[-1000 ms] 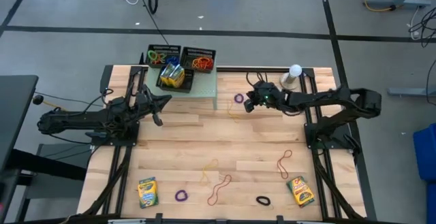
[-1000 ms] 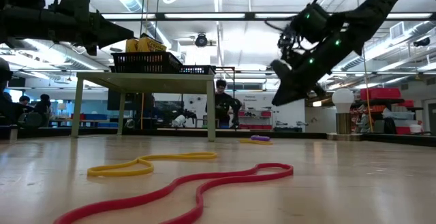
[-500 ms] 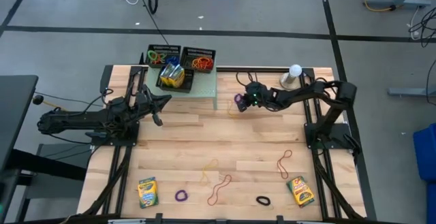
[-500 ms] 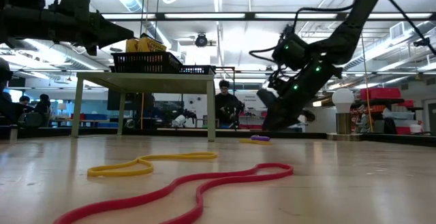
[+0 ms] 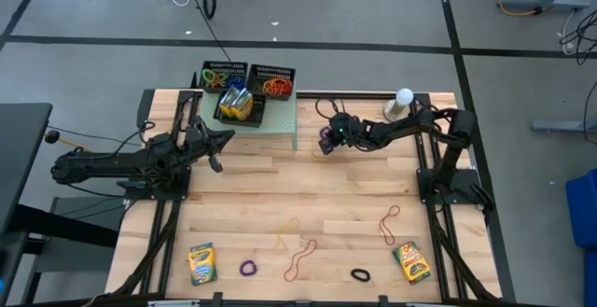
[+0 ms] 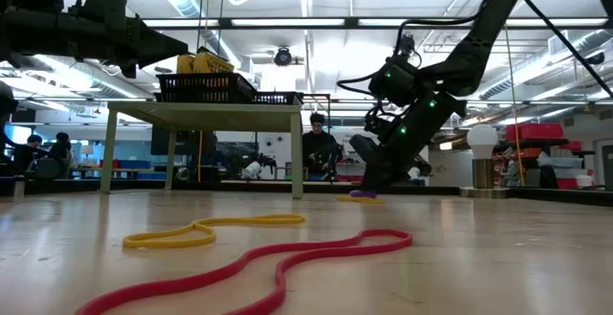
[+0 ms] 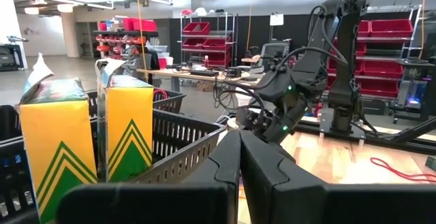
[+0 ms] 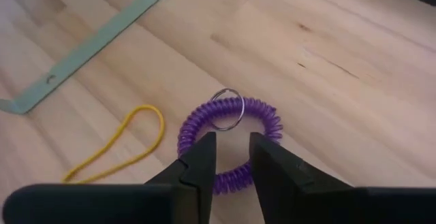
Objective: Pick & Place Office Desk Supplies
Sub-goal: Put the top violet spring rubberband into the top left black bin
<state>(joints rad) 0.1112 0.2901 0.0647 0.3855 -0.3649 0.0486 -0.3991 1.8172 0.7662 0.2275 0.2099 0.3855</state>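
Note:
A purple coil loop with a metal ring lies on the wood at the table's far middle, beside a yellow rubber band. My right gripper slants down onto it, open by a narrow gap, with its fingers on either side of the coil's near arc. My left gripper hovers shut at the left, beside the raised green platform. More bands and two crayon boxes lie near the front edge. Other crayon boxes stand in a black mesh tray. My right gripper's fingers stand astride the near arc of the purple coil, coming from above at a slant from the table's right. The coil lies flat on the wood. Whether the fingertips touch it, I cannot tell.
Black mesh trays with bands sit on the platform at the far left. A white ball-topped stand is at the far right. Red, yellow, purple and black loops lie at the front.
My right gripper has come down and moved toward the table's left, tipping more steeply, until it reached the purple coil loop. The coil has stayed where it was.

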